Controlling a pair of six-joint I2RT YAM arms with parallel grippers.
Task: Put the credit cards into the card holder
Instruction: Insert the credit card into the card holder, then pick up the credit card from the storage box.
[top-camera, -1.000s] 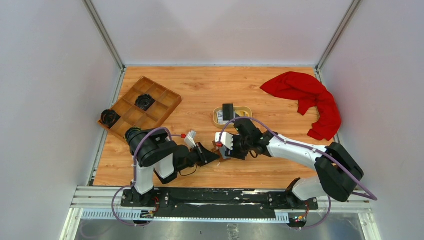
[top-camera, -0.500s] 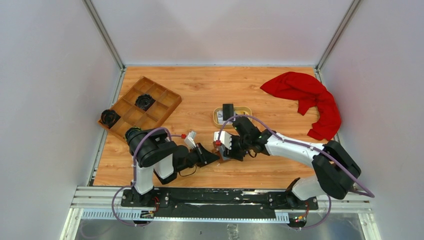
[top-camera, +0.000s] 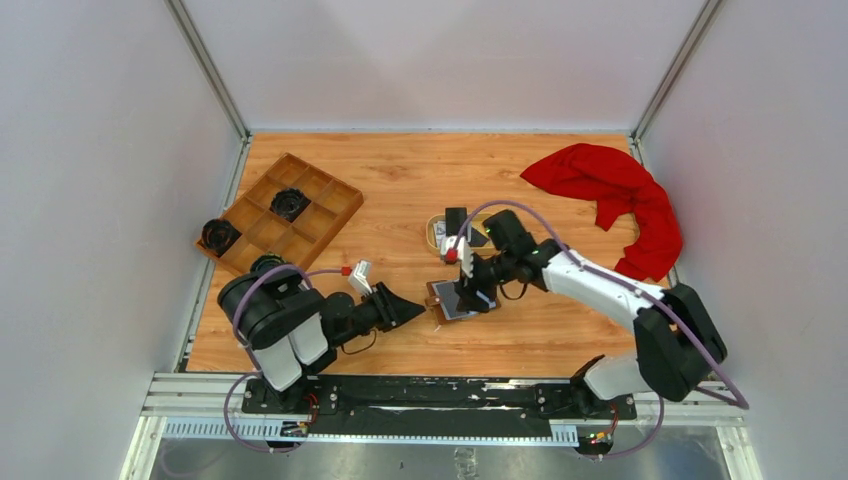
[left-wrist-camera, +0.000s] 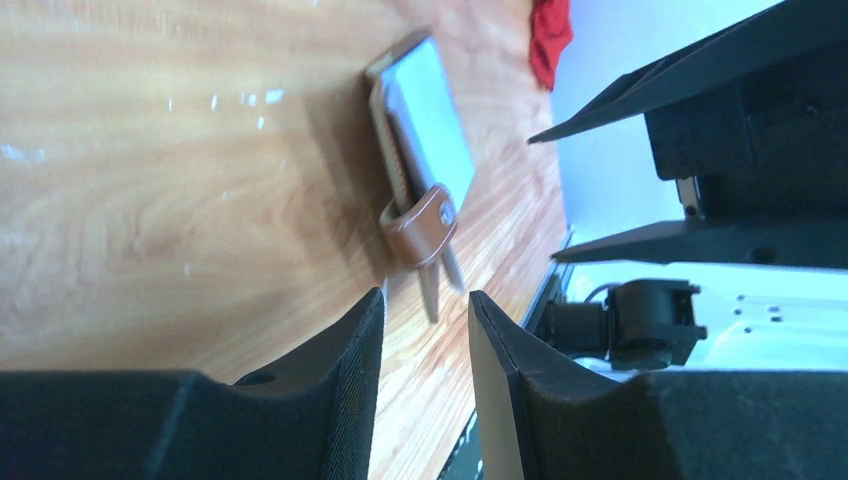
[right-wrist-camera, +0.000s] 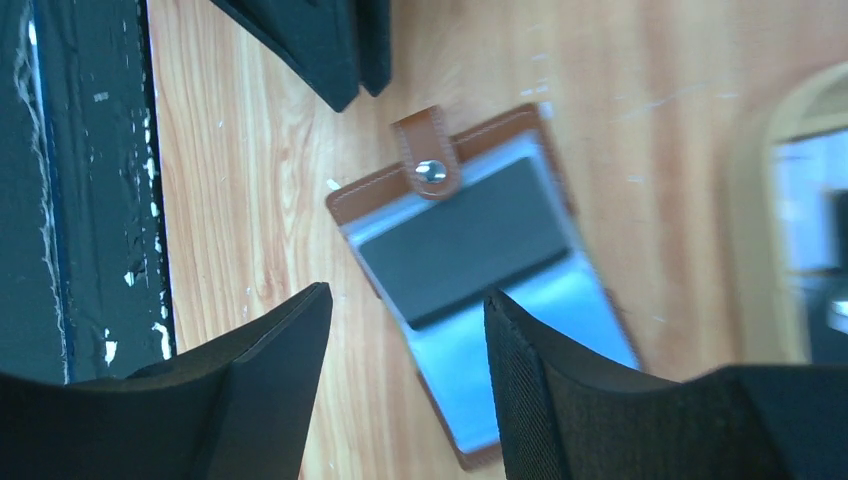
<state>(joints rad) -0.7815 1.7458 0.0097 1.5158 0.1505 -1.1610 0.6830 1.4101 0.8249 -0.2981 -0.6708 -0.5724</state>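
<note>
- From the top camera: the card holder (top-camera: 450, 303) lies open on the table between the two arms. The left gripper (top-camera: 418, 305) points at its near-left corner, just beside it, and the right gripper (top-camera: 475, 292) hangs over it
- The oval dish (top-camera: 429, 240) behind the holder holds a black card (top-camera: 457, 218), which leans on the far rim, and a whitish card (top-camera: 440, 232)
- The wooden tray (top-camera: 262, 232) at the far left has one black round part (top-camera: 290, 203) in a compartment. A second part (top-camera: 217, 236) sits at the tray's left corner; I cannot tell whether it is inside or outside
- From the left wrist: the fingers (left-wrist-camera: 330, 400) stand a little apart with nothing between them, and the holder's strap (left-wrist-camera: 420, 225) is just in front of them
- From the right wrist: the fingers (right-wrist-camera: 560, 400) are wide apart and empty. Below them a dark card (right-wrist-camera: 470, 240) sits in the holder's grey pocket, next to the snap
- I judge that one card is in and the next must come from the dish. The right arm should rise straight up, so it does not push the holder, then take the leaning black card by its free edge. The left gripper can stay near to steady the holder
</note>
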